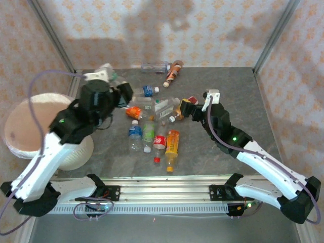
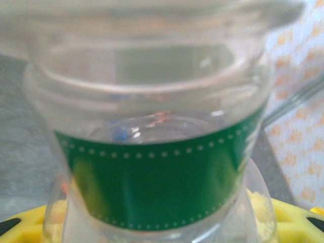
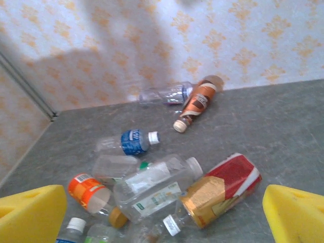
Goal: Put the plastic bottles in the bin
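Near bin (image 1: 23, 126), left arm (image 1: 76, 121) raised, jaws clamping green-label bottle (image 2: 152, 187).

A grey, stone-patterned desk (image 1: 243, 91) is boxed in by pale walls (image 1: 212, 30) papered with small orange motifs. Slim metal posts (image 1: 53, 38) stand at the back corners, soft shadows (image 1: 152, 23) fall across the rear wall, and an aluminium rail (image 1: 162, 188) edges the near side

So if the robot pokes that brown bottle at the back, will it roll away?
Probably. The brown bottle lies on its side and looks round, so a sideways push would likely roll it. A clear bottle beside it might stop it that way. Its label hides most of the inside, so its weight is unclear.
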